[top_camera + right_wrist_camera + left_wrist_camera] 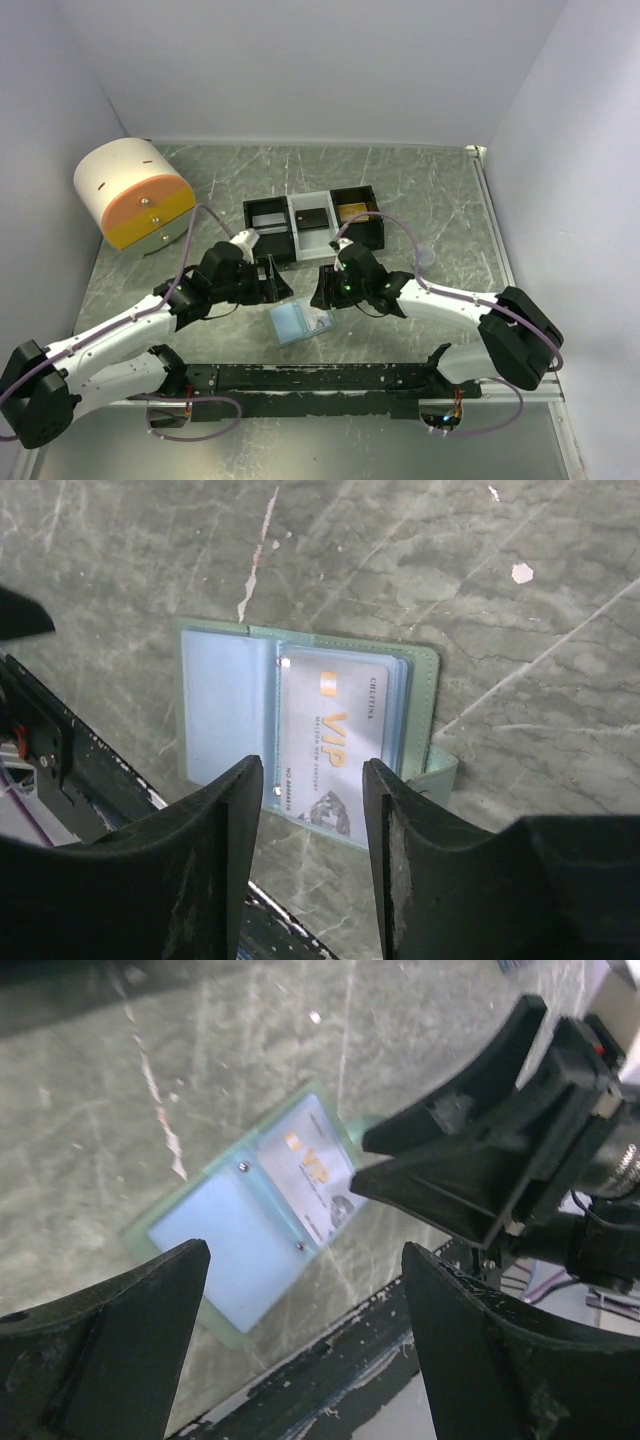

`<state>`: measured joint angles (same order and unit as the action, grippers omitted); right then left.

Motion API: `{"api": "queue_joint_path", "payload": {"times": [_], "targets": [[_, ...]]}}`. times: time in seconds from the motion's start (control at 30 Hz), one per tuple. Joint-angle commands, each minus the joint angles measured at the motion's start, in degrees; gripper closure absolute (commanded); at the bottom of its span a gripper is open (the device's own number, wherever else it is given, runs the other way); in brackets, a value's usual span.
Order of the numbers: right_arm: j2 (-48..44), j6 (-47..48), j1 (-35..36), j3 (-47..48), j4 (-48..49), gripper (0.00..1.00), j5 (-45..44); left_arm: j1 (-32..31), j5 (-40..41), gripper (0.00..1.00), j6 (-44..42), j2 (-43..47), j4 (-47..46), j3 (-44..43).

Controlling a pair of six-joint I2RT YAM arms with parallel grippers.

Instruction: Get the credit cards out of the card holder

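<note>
The right gripper (310,778) has its jaws apart by a moderate gap with nothing clamped between them. That gap lines up with the near short edge of the credit card (335,735), a pale card with gold VIP lettering. The narrow setting probably suits pinching a thin card edge rather than the whole wallet. Whether the fingertips already touch the card or hang just above it cannot be told from the wrist view. The card sits in the right panel of the card holder (222,715), which lies open and flat on the table (420,190), inside up. Its other panel shows only a blank pale-blue sleeve. More card edges may be stacked under the top one, though that is a guess from the thickened right side. The left gripper (305,1255) stands with its jaws wide apart and empty, and the holder lies beyond and between its fingers, the blank panel on its side. It seems placed to pin that panel down while the other arm pulls. From above, the holder lies just on the near side of both grippers, between them, close to the black rail (310,378) at the table's front. The three-compartment tray (291,215) sits just behind the grippers, and a white-and-orange drum (130,190) stands well off to the left.
</note>
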<state>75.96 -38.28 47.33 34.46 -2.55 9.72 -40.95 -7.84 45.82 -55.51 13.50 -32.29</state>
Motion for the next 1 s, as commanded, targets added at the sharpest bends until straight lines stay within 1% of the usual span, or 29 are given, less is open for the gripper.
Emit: {"api": "queue_joint_path", "payload": {"times": [0.0,0.13,0.3,0.47,0.7,0.87,0.97], "targets": [[1.7,-1.06,0.14,-0.61,1.49,0.56,0.18,-5.08,3.61,0.12,6.62,-1.39,-5.87,1.28],[2.94,-1.71,0.16,-1.14,2.41,0.62,0.73,-8.49,5.92,0.16,9.57,-3.7,-8.65,2.22],[4.15,-2.41,0.18,-2.16,3.38,0.63,1.43,-11.41,7.66,0.19,11.74,-7.3,-10.75,1.91],[5.35,-2.64,0.2,-3.09,3.3,0.65,0.22,-12.46,8.1,0.27,12.97,-11.19,-11.96,1.77],[5.85,-4.19,0.15,-5.4,5.1,0.7,-0.4,-12.97,7.94,0.37,15.64,-15.1,-18.12,3.89],[6.36,-4.95,0.13,-6.92,5.97,0.72,-0.18,-13.36,7.18,0.45,17.94,-18.06,-22.69,6.0],[6.43,-5.13,0.14,-7.32,6.06,0.73,-0.09,-13.91,7.9,0.48,19.23,-18.9,-24.04,7.11]]}}
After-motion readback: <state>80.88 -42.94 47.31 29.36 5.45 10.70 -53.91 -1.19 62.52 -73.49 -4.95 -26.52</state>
